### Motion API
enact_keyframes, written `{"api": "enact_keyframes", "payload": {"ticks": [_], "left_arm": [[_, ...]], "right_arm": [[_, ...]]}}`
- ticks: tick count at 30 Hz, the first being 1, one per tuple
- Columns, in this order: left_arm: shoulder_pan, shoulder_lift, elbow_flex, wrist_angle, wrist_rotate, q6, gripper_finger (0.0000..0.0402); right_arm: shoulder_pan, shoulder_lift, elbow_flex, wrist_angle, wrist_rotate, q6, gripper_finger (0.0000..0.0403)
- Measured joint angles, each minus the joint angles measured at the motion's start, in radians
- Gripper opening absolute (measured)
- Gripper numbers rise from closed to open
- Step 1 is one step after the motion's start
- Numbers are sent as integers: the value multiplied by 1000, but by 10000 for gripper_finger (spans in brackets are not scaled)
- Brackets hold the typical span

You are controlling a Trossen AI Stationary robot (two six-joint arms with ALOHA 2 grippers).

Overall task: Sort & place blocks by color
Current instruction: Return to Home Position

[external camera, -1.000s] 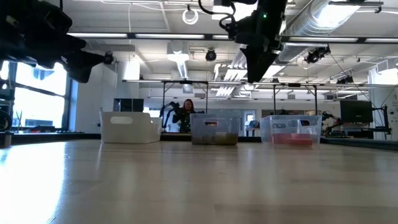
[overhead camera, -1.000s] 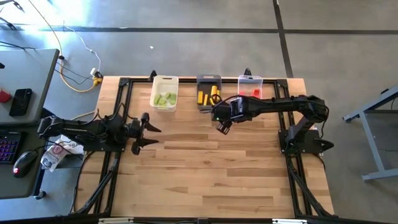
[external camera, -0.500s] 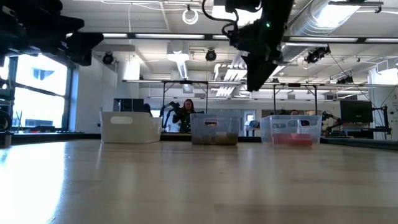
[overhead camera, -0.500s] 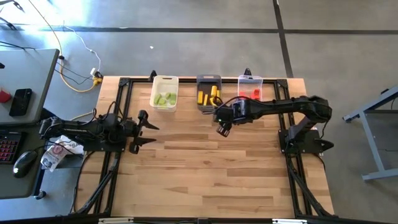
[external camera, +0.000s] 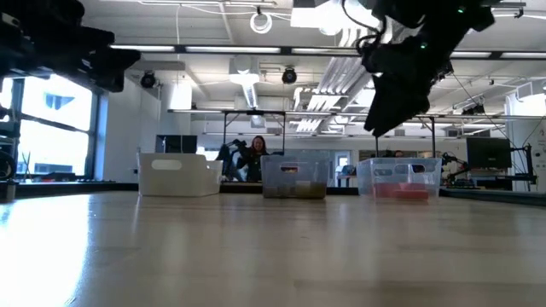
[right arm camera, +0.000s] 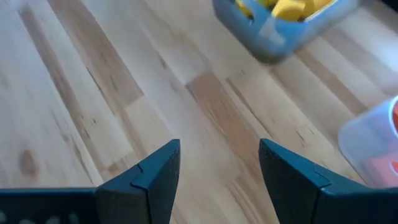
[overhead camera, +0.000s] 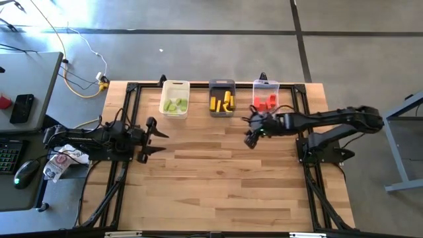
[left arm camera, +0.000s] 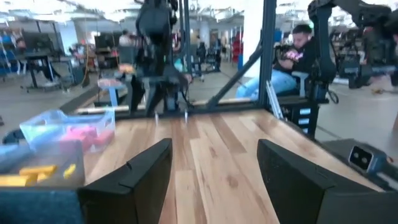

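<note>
While the right end effector (overhead camera: 250, 137) hangs above bare wood on the near side of the bins, level with the gap between the dark grey bin (overhead camera: 213, 109) and the clear bin (overhead camera: 266, 84), its fingers (right arm camera: 146, 180) are spread wide with nothing between them. Its wrist view looks down on the desk (overhead camera: 218, 185). A corner of the dark grey bin and a corner of the clear bin show at that picture's edges.

The left end effector (overhead camera: 156, 139) waits raised over the desk's left edge and points across the wood. Its fingers (left arm camera: 130, 183) are likewise spread and empty.

The blocks all lie inside the three bins, which stand in a row along the far edge of the desk:
- The green blocks (overhead camera: 175, 104) are in the white bin (overhead camera: 176, 84), at the left of the row.
- The yellow blocks (overhead camera: 225, 102) are in the dark grey bin, in the middle.
- The red blocks (overhead camera: 265, 103) are in the clear bin, at the right.

In the low view the right arm reaches in from above, and its tip hangs over the clear bin. A person (external camera: 254, 156) sits in the room beyond the desk, seen between the white bin and the dark grey bin.
</note>
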Motion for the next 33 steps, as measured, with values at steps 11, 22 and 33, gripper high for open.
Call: {"api": "enact_keyframes", "payload": {"ticks": [11, 22, 33], "left_arm": [[0, 0, 0, -52, -1, -4, 225], [0, 0, 0, -52, -2, 18, 225], [0, 0, 0, -52, -2, 18, 225]], "right_arm": [[0, -327, -388, 491, -52, -92, 204], [1, -553, -636, 830, -246, -178, 204], [0, -736, -751, 873, -249, -207, 204]]}}
